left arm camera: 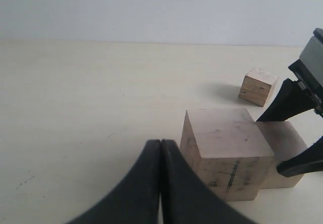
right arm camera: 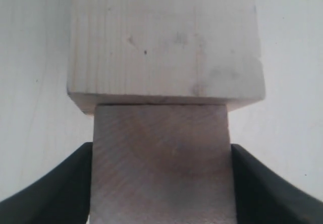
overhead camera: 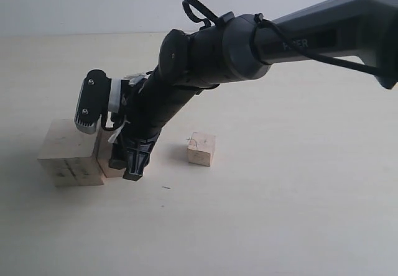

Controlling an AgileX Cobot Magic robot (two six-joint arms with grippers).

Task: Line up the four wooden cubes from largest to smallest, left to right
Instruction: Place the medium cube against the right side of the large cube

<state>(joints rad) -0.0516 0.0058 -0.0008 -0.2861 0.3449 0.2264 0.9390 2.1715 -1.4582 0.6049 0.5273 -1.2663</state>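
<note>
Pale worktop [overhead camera: 280, 214]: right gripper [overhead camera: 124, 169] is seemingly pinching flat sides of the stiff, light second cube [right arm camera: 161, 158]; left gripper [left arm camera: 160, 183] pressed together.

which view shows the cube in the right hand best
The right wrist view: the gripped cube sits close up between both fingers, against the largest cube. The left wrist view shows it partly behind the largest cube; in the exterior view the arm hides most of it.
</note>
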